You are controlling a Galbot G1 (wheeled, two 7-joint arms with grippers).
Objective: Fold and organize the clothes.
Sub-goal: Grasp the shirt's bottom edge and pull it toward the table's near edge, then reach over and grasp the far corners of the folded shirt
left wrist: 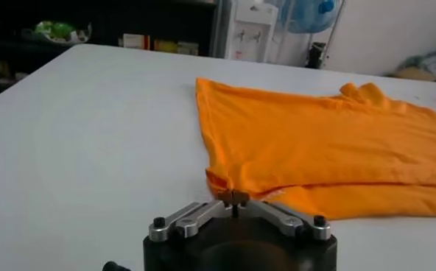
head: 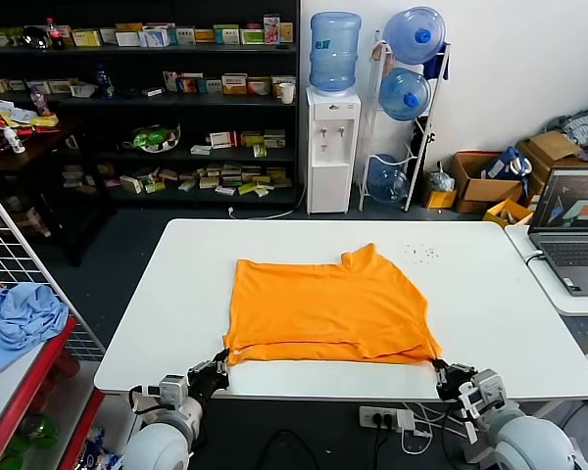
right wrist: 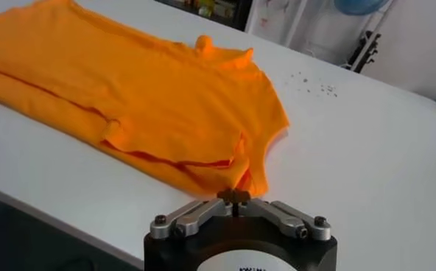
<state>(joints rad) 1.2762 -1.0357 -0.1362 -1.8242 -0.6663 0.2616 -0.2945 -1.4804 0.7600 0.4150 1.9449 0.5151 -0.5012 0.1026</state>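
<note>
**Orange T-shirt half folded, both end effectors at its near corners**

The white bench [head: 510,323] fills the middle of the head view, and the orange T-shirt [head: 328,304] lies flat on it, a little toward the near edge. The shirt is already folded once, I think: a lower layer shows as a narrow strip along the near edge, and the collar points up at the far right corner. Its long axis runs from left to right, parallel to the near edge of the bench.

The two arms are low at the near edge, one at each side. The left end effector [head: 219,364] is at the near left corner of the shirt, and the right end effector [head: 439,368] is at the near right corner. Each arm is nearest to its own corner. In both wrist views the fingers are together, with the tips close against the hem. I cannot tell for sure if they pinch cloth or only touch it.

From each end effector the shirt lies straight ahead, away from the robot. So the next fold, as I judge it, should carry the far edge back over the shirt toward the near edge, with both arms moving evenly to keep the cloth straight.

Small dark crumbs [head: 421,253] lie on the bench beyond the collar, apart from the shirt.
</note>
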